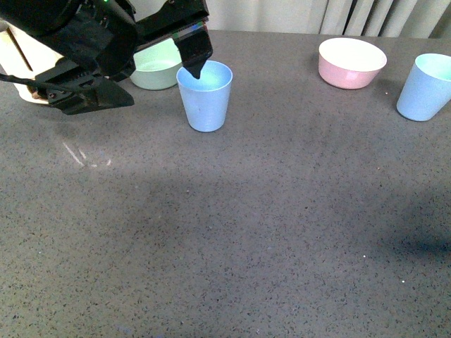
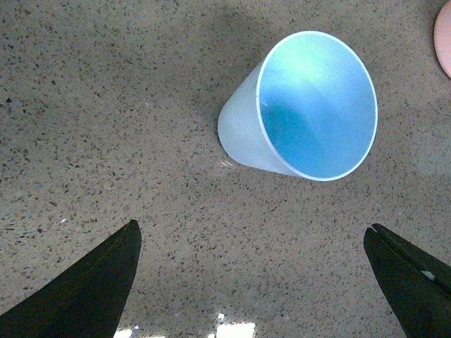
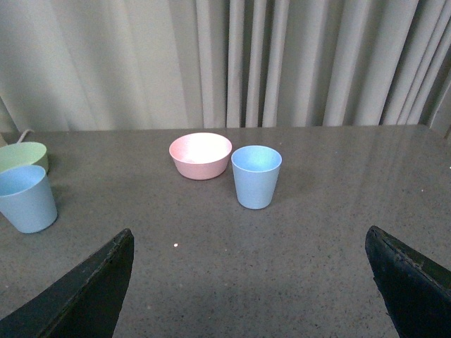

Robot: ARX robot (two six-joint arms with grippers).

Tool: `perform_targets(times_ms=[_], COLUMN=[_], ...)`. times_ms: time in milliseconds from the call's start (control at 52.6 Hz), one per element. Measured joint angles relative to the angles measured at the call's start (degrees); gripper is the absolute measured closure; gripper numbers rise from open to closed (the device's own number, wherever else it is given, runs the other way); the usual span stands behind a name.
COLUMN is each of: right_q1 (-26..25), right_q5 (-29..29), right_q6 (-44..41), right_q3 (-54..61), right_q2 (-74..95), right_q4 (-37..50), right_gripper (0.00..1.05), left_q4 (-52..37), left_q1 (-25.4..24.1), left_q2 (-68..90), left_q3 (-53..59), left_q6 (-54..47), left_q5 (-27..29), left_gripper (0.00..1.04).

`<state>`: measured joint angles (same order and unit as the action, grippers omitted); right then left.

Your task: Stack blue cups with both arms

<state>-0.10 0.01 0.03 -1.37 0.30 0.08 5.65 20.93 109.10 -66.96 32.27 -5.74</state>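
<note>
Hovering spread wide, the left fingers (image 2: 84,289) hang over one blue cup (image 1: 205,98), upright on the bench (image 1: 232,232) beside a mint bowl (image 1: 156,67). The right fingers (image 3: 77,303), also spread, face the second blue cup (image 1: 425,88) near a pink bowl (image 1: 351,62).

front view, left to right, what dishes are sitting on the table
mint green bowl → blue cup → pink bowl → second blue cup
</note>
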Motion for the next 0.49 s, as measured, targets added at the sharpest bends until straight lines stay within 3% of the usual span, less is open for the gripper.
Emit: perform_targets(times_ms=[495], right_q1=[0.0], right_q5=[0.0], right_q6=[0.0], right_q3=[0.0], right_q2=[0.0], right_q4=[0.0], right_gripper=[0.09], left_q4=[4.3], left_q1=[1.3], left_q2=[7.2], left_q3=[-9.2], left_q6=[1.2], left_q5=[1.7], left_gripper=[0.09])
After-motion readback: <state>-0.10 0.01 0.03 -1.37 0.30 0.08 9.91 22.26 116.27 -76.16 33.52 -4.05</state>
